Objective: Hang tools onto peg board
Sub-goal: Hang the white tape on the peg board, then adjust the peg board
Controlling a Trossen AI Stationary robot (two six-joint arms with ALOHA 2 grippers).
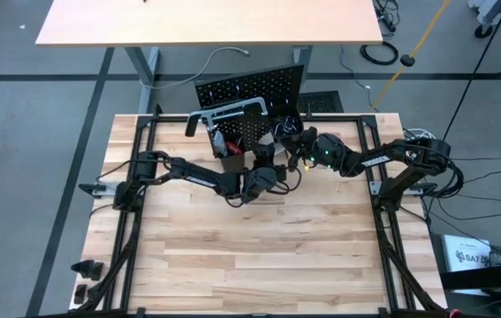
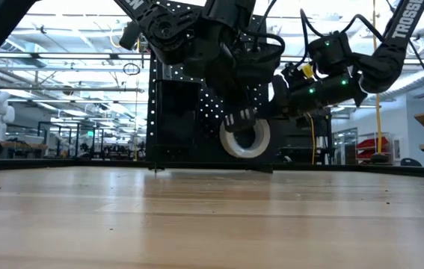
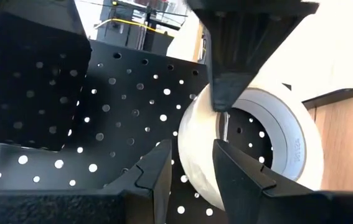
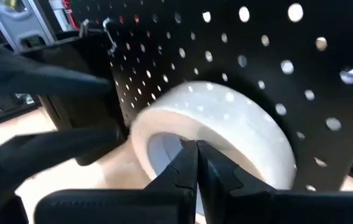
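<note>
Behind the tabletop [image 1: 259, 238] stands the peg board [image 1: 250, 88], and my left tool [image 3: 216, 134] is part open around the white tape roll's wall, hole facing the board, while my right tool [image 4: 195, 163], closed, waits just beside it.

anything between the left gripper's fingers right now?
Yes. In the left wrist view, the wall of the white tape roll sits between the left gripper's fingers, against the peg board.

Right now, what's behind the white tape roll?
The black peg board stands right behind the white tape roll. A metal hook shows in the roll's hole.
</note>
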